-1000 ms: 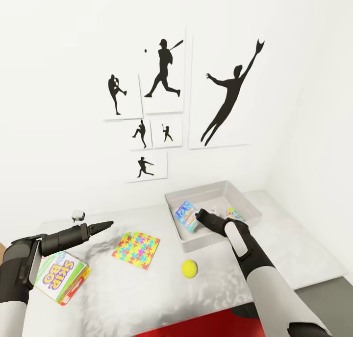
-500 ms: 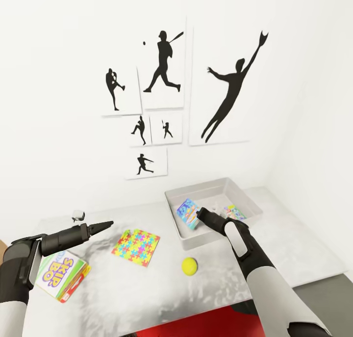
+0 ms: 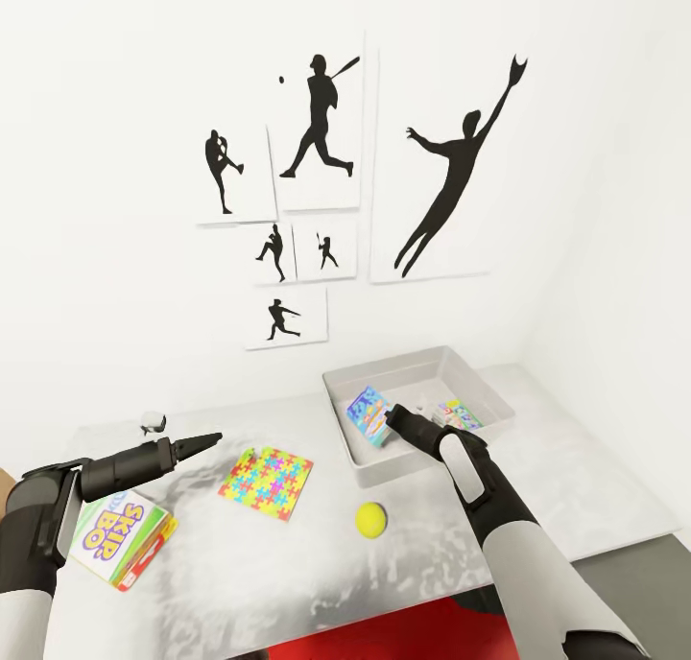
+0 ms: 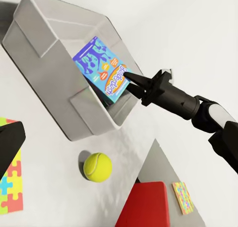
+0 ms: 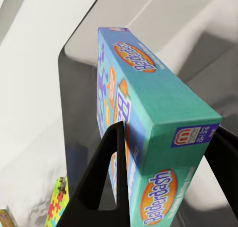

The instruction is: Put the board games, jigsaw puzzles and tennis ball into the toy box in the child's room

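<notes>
In the right claw (image 5: 163, 182), a board game (image 5: 144, 133)

head: high, facing wall | wrists: close, share toy box (image 4: 47, 43)

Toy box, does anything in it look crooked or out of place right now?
Yes. The blue board game stands on edge, tilted, inside the toy box instead of lying flat, with the right gripper closed on it. A small colourful box lies flat beside it.
</notes>
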Robot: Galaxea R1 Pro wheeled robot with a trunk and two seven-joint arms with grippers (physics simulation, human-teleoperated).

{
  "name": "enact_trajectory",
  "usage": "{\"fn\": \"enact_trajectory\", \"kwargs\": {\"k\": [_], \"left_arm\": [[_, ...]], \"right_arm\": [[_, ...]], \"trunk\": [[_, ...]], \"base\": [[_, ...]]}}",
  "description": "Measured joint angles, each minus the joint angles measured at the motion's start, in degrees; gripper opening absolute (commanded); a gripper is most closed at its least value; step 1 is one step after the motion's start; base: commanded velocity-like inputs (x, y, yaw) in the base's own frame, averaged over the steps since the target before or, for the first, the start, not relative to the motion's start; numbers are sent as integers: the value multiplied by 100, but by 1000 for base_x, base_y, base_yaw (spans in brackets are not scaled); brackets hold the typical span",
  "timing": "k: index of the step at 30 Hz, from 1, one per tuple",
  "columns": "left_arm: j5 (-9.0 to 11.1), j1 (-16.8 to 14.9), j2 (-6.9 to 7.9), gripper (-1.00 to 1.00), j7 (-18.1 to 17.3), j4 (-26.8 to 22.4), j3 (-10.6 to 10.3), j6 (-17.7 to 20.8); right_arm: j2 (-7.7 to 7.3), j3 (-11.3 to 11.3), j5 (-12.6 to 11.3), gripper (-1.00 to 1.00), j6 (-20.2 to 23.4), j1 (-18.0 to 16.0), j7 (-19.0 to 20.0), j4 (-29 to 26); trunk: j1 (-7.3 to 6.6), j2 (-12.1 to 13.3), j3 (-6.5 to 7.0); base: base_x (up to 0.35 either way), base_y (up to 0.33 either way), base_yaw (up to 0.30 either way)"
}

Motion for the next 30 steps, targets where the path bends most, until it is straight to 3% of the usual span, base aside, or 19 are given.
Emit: {"fn": "enact_trajectory", "kwargs": {"k": [6,7,30], "left_arm": [[0,0,0,100,0,0,0,0],[0,-1,0,100,0,0,-2,0],[0,-1,0,100,0,0,-6,0]], "right_arm": [[3,0,-7,-100,0,0,-3,4],[4,0,-6,100,0,0,-4,5],[68,103,9,100,22,0,14,-13]], "trunk": [[0,0,0],[0,0,0],[0,0,0]], "base": [[0,0,0],[0,0,0],[0,0,0]]}}
